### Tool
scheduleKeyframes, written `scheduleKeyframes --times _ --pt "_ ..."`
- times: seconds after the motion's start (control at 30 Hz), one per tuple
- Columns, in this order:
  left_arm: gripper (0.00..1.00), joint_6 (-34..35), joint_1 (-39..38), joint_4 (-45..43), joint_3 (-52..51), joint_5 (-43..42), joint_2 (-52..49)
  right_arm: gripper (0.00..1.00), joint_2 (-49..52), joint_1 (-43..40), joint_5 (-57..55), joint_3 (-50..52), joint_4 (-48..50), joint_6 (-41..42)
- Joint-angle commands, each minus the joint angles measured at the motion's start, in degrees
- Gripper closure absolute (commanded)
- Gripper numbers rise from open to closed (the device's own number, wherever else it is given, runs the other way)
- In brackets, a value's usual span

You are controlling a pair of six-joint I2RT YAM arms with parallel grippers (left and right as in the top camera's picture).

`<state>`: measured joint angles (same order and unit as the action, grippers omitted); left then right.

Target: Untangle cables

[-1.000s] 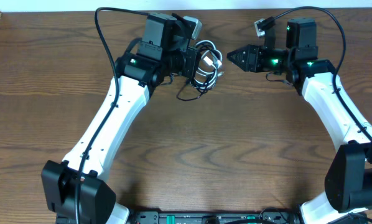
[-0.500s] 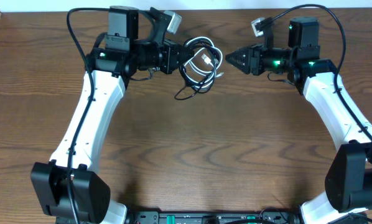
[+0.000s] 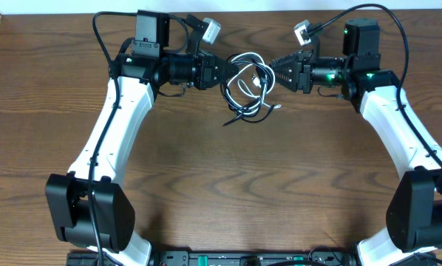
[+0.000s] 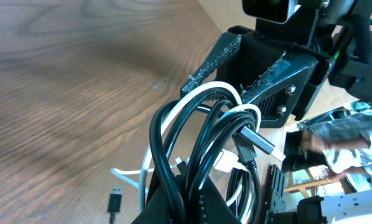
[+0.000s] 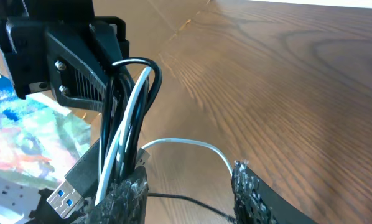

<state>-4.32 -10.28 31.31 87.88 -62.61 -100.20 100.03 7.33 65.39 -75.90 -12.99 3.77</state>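
Table (image 3: pixel 221 185): flat brown wood grain. My left hand (image 3: pixel 221 72): ribbed black fingers clamped together on cable bundle (image 3: pixel 247 85), far middle of table. My right hand (image 3: pixel 273 74): rough-padded fingers apart, at its loops. Black cable (image 4: pixel 163 163): glossy coils. White cable (image 4: pixel 195 92): thin, smooth.

L arm (image 3: pixel 110 133) extends in from left of cables (image 3: pixel 243 80), L gripper (image 3: pixel 222 74) clamped on them. R arm (image 3: pixel 398 133) opposite, R gripper (image 3: pixel 274 74) horiz., jaws apart, tips at cables' right side.
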Motion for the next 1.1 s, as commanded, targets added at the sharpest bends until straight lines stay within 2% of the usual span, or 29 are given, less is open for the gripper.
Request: scheduleKeyframes --times 0.0,0.2,0.43,0.57,0.87,1.07 --pt "0.92 0.09 0.04 -0.04 0.83 -1.42 -0.37 0.59 0.24 0.28 5.53 -0.17 0.2 -1.33" --pt "0.93 0.85 -0.61 -0.04 0.83 0.35 -0.68 0.59 0.24 0.68 11.76 -0.17 2.82 -0.37" --pt "0.93 5.99 -4.07 -0.09 0.83 11.82 -0.92 0.58 0.24 5.11 11.98 -0.17 10.71 6.95" --pt "0.93 6.19 -5.55 -0.28 0.83 13.0 -0.92 0.57 0.24 7.19 5.4 -0.17 12.11 11.06" --pt "0.93 7.21 -5.66 -0.74 0.83 13.0 -0.92 0.58 0.24 9.4 -8.79 -0.17 4.37 11.65" --pt "0.93 7.87 -5.66 -0.76 0.83 12.96 -0.92 0.7 0.24 9.38 -17.25 -0.17 1.42 13.92"
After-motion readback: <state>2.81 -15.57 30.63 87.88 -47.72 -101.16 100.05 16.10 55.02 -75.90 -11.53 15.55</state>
